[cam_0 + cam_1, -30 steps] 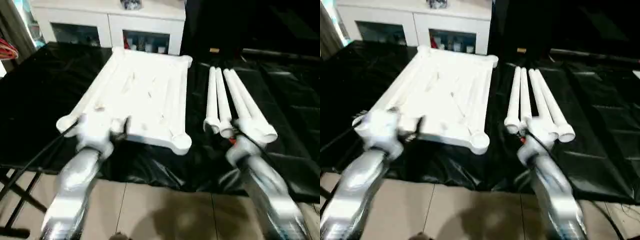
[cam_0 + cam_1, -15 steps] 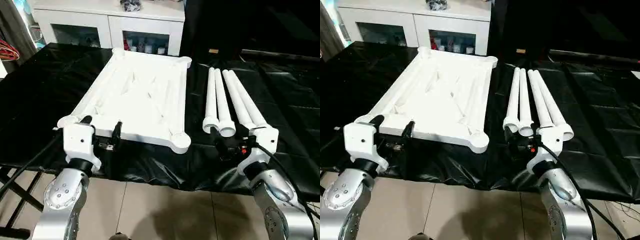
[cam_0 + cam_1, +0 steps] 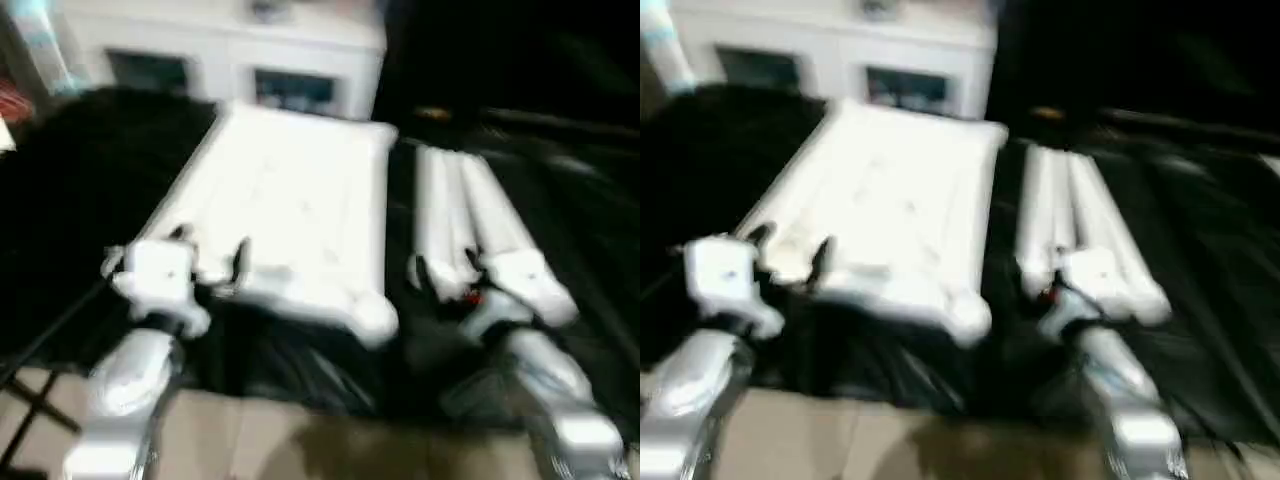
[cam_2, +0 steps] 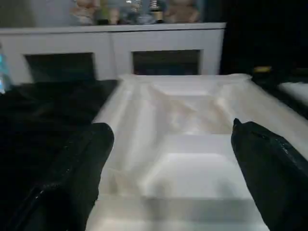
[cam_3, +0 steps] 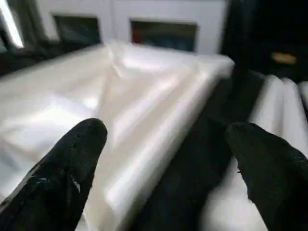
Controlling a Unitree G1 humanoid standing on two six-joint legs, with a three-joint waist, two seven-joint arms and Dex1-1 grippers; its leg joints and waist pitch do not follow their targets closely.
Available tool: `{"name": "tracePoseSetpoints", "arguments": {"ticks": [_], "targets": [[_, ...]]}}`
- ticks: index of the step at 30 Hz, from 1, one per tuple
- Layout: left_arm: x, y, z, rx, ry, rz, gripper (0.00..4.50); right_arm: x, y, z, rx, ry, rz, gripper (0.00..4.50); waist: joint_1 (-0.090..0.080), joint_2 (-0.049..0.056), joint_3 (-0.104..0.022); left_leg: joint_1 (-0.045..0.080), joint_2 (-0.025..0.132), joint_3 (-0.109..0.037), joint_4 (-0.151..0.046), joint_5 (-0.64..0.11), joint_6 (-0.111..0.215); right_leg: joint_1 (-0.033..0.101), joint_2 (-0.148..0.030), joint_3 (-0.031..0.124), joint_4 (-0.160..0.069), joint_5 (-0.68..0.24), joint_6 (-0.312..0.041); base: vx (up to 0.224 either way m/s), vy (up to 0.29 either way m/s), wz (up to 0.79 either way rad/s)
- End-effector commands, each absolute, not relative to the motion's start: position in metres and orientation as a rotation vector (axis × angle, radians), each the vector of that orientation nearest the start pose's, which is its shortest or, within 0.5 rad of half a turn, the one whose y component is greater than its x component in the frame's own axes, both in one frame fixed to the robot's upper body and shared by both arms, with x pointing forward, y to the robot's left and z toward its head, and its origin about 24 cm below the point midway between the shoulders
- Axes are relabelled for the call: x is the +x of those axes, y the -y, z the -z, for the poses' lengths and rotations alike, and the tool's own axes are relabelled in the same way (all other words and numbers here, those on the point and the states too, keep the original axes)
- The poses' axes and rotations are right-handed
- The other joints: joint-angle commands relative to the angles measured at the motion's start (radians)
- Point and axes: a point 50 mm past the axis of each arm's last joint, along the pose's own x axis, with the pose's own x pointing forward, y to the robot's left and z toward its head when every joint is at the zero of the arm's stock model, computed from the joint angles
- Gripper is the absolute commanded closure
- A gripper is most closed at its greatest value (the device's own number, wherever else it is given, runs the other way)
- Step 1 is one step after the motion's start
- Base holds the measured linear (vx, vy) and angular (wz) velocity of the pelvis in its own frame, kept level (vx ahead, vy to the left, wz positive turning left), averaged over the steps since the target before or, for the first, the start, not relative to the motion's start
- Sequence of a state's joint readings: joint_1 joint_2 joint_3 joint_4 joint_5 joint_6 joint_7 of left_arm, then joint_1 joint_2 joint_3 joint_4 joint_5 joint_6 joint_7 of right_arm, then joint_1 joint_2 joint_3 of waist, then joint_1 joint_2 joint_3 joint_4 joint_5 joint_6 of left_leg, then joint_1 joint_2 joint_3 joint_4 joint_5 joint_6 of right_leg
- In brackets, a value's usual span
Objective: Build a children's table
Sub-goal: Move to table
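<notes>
The white table top [image 3: 290, 205] lies upside down on the black cover [image 3: 90, 190], just as before, with the legs [image 3: 470, 225] beside it on the right. The left gripper [image 3: 208, 262] and right gripper [image 3: 445, 280] stay wide open, holding nothing, near the closest edge.

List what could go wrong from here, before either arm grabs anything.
1. The legs lie side by side on the black sheet, so the open right gripper at their near ends may nudge them into rolling.
2. The open left gripper sits at the tabletop near edge; pushing forward might shove the top toward the cabinet.
</notes>
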State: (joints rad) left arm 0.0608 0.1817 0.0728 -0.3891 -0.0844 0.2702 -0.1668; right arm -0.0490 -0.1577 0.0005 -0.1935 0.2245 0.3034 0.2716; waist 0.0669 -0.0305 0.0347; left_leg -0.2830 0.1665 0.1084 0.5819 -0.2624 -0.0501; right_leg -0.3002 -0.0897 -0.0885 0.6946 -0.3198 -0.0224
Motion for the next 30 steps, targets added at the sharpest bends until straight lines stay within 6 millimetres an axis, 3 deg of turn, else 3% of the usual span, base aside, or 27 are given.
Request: {"name": "tracePoseSetpoints", "arguments": {"ticks": [1,2,3,4,5,6,7,8,9,10,11,12,14,15,16,17,18,19,20,21,22,23,24,26,27,29,30], "targets": [[0.238,-0.169,-0.099,0.091,0.062,0.169,0.02,0.255,0.170,-0.068,0.040,-0.095,-0.277,0.00,-0.040,0.015,-0.048,0.150,0.162,-0.128,-0.075,0.081,0.536,-0.148,-0.028,0.039,0.010,-0.046,0.054,0.204,-0.084,-0.10],[0.238,-0.168,-0.098,0.089,0.061,0.178,0.02,0.255,0.170,-0.067,0.037,-0.098,-0.271,0.00,-0.025,-0.019,-0.037,0.071,0.059,-0.043,-0.049,0.056,0.432,-0.088,-0.054,0.084,-0.091,0.081,0.020,0.204,-0.084,-0.10],[0.238,-0.166,-0.098,0.089,0.057,0.188,0.02,0.255,0.171,-0.067,0.035,-0.101,-0.267,0.00,0.029,-0.046,-0.010,-0.029,-0.086,0.044,0.048,-0.061,0.302,0.013,-0.105,0.205,-0.195,0.023,-0.038,0.176,-0.071,0.11],[0.238,-0.166,-0.097,0.089,0.054,0.196,0.02,0.254,0.171,-0.067,0.034,-0.102,-0.265,0.00,0.040,-0.055,-0.045,-0.118,-0.054,-0.011,0.148,-0.019,0.201,0.113,-0.181,0.277,-0.162,0.267,-0.234,0.182,-0.018,0.22],[0.238,-0.165,-0.096,0.090,0.049,0.201,0.02,0.254,0.171,-0.066,0.034,-0.104,-0.264,0.00,0.039,-0.063,-0.057,-0.144,-0.045,-0.024,0.141,0.073,0.149,0.127,-0.150,0.247,-0.113,0.574,-0.259,0.182,-0.018,0.22],[0.238,-0.165,-0.096,0.093,0.048,0.204,0.02,0.254,0.171,-0.066,0.032,-0.106,-0.261,0.00,0.046,-0.058,-0.061,-0.154,-0.050,-0.023,0.091,0.212,0.061,0.120,-0.082,0.192,-0.034,1.254,-0.215,0.161,0.004,0.05],[0.238,-0.163,-0.095,0.095,0.042,0.215,0.02,0.253,0.172,-0.065,0.035,-0.115,-0.247,0.00,0.048,-0.020,-0.062,-0.127,-0.029,-0.022,0.013,0.386,0.057,0.062,-0.026,0.121,-0.011,1.394,-0.120,0.000,0.000,0.00],[0.238,-0.163,-0.095,0.095,0.042,0.215,0.02,0.253,0.172,-0.065,0.035,-0.115,-0.247,0.00,0.044,0.009,-0.065,-0.108,-0.019,-0.024,-0.005,0.462,0.062,0.037,-0.006,0.090,-0.014,1.293,-0.075,0.000,0.000,0.00],[0.238,-0.163,-0.095,0.094,0.042,0.217,0.02,0.252,0.173,-0.065,0.041,-0.113,-0.243,0.00,0.027,0.044,-0.070,-0.095,0.034,-0.061,0.017,0.543,0.115,-0.006,0.018,0.062,0.002,0.958,-0.009,-0.132,-0.014,-0.15],[0.238,-0.163,-0.095,0.094,0.041,0.220,0.02,0.252,0.173,-0.065,0.046,-0.107,-0.240,0.00,0.033,0.050,-0.073,-0.051,0.101,-0.092,0.024,0.563,0.151,-0.055,-0.017,0.074,-0.020,0.575,0.004,0.000,0.000,0.00],[0.238,-0.163,-0.095,0.094,0.040,0.221,0.02,0.252,0.173,-0.065,0.045,-0.106,-0.238,0.00,0.028,0.039,-0.071,-0.046,0.116,-0.096,0.018,0.532,0.166,-0.060,-0.039,0.088,-0.037,0.459,-0.005,0.000,0.000,0.00],[0.239,-0.163,-0.095,0.096,0.040,0.228,0.02,0.251,0.173,-0.066,0.049,-0.105,-0.235,0.00,0.037,0.031,-0.064,-0.074,0.077,-0.067,0.011,0.433,0.151,-0.033,-0.046,0.091,-0.069,0.409,-0.042,0.000,0.000,0.00],[0.240,-0.162,-0.095,0.110,0.038,0.238,0.02,0.251,0.174,-0.065,0.065,-0.107,-0.231,0.00,0.053,0.023,-0.055,-0.101,0.043,-0.031,-0.007,0.231,0.078,-0.007,-0.048,0.094,-0.089,0.427,-0.063,0.000,0.000,0.00],[0.243,-0.161,-0.094,0.115,0.036,0.241,0.02,0.250,0.173,-0.065,0.073,-0.115,-0.229,0.00,0.052,0.027,-0.047,-0.075,0.058,0.002,-0.010,0.034,0.014,-0.030,-0.049,0.131,-0.114,0.283,-0.060,-0.082,0.035,0.00],[0.244,-0.161,-0.094,0.114,0.033,0.241,0.02,0.250,0.173,-0.065,0.073,-0.115,-0.229,0.00,0.055,0.003,-0.027,-0.081,0.047,0.026,-0.022,-0.121,-0.038,-0.018,-0.063,0.162,-0.145,0.028,-0.063,-0.083,0.026,-0.17],[0.244,-0.161,-0.094,0.117,0.034,0.241,0.02,0.250,0.173,-0.065,0.073,-0.116,-0.229,0.00,0.063,0.001,-0.024,-0.080,0.048,0.032,-0.017,-0.158,-0.045,-0.014,-0.078,0.182,-0.164,-0.108,-0.061,-0.083,0.026,-0.17],[0.248,-0.160,-0.093,0.126,0.021,0.240,0.02,0.249,0.174,-0.065,0.059,-0.118,-0.224,0.00,0.079,0.003,-0.015,-0.028,0.054,0.051,0.027,-0.247,-0.062,-0.058,-0.088,0.251,-0.207,-0.376,-0.043,-0.132,0.053,-0.34],[0.248,-0.160,-0.093,0.128,0.017,0.240,0.02,0.249,0.174,-0.065,0.055,-0.119,-0.221,0.00,0.081,-0.012,0.000,-0.059,0.035,0.036,0.039,-0.232,-0.034,-0.023,-0.107,0.296,-0.234,-0.594,-0.021,-0.131,0.090,-0.55],[0.249,-0.159,-0.094,0.156,0.025,0.241,0.02,0.250,0.174,-0.064,0.063,-0.125,-0.211,0.00,0.092,-0.005,-0.003,-0.069,0.033,0.023,0.039,-0.196,-0.016,-0.013,-0.112,0.314,-0.235,-0.620,-0.008,-0.131,0.090,-0.55],[0.249,-0.159,-0.095,0.178,0.034,0.243,0.02,0.250,0.175,-0.064,0.071,-0.130,-0.203,0.00,0.094,-0.001,-0.003,-0.044,0.037,0.018,0.024,-0.210,-0.011,-0.044,-0.073,0.314,-0.239,-0.646,0.003,-0.042,0.153,-0.76],[0.250,-0.157,-0.095,0.183,0.033,0.246,0.02,0.252,0.175,-0.064,0.063,-0.129,-0.198,0.00,0.065,0.014,-0.001,-0.079,0.038,-0.001,-0.078,-0.247,0.032,-0.037,-0.013,0.196,-0.182,-0.438,-0.046,-0.013,0.196,-0.53],[0.252,-0.156,-0.094,0.166,0.024,0.241,0.02,0.253,0.175,-0.065,0.057,-0.126,-0.200,0.00,0.049,0.027,-0.021,-0.041,0.043,-0.011,-0.088,-0.302,0.012,-0.061,0.026,0.155,-0.150,-0.317,-0.058,-0.013,0.196,-0.53],[0.253,-0.156,-0.094,0.152,0.018,0.233,0.02,0.253,0.174,-0.065,0.055,-0.124,-0.202,0.00,0.031,0.051,-0.048,-0.018,0.060,-0.037,-0.084,-0.309,-0.067,-0.071,0.038,0.122,-0.098,0.000,-0.048,-0.035,0.180,-0.13],[0.254,-0.156,-0.094,0.141,0.019,0.222,0.02,0.254,0.174,-0.066,0.055,-0.124,-0.205,0.00,-0.004,0.060,-0.044,-0.043,0.104,-0.079,-0.108,-0.233,-0.185,-0.055,0.034,0.082,-0.074,0.168,-0.008,-0.050,0.170,-0.03],[0.255,-0.157,-0.095,0.120,0.021,0.215,0.02,0.254,0.174,-0.066,0.052,-0.123,-0.209,0.00,-0.009,0.060,-0.045,-0.038,0.118,-0.082,-0.109,-0.220,-0.190,-0.058,0.029,0.075,-0.073,0.155,0.001,-0.032,0.117,-0.07],[0.256,-0.156,-0.095,0.121,0.013,0.212,0.02,0.256,0.175,-0.068,0.046,-0.122,-0.216,0.00,-0.026,0.041,-0.041,-0.062,0.091,-0.047,-0.086,-0.189,-0.118,-0.041,-0.019,0.079,-0.116,0.157,0.002,0.000,0.000,0.00],[0.256,-0.156,-0.095,0.128,0.012,0.214,0.02,0.257,0.175,-0.068,0.041,-0.121,-0.222,0.00,-0.016,0.023,-0.041,-0.081,0.046,-0.015,-0.068,-0.206,-0.094,-0.029,-0.047,0.096,-0.138,0.142,-0.022,0.000,0.000,0.00]]}}
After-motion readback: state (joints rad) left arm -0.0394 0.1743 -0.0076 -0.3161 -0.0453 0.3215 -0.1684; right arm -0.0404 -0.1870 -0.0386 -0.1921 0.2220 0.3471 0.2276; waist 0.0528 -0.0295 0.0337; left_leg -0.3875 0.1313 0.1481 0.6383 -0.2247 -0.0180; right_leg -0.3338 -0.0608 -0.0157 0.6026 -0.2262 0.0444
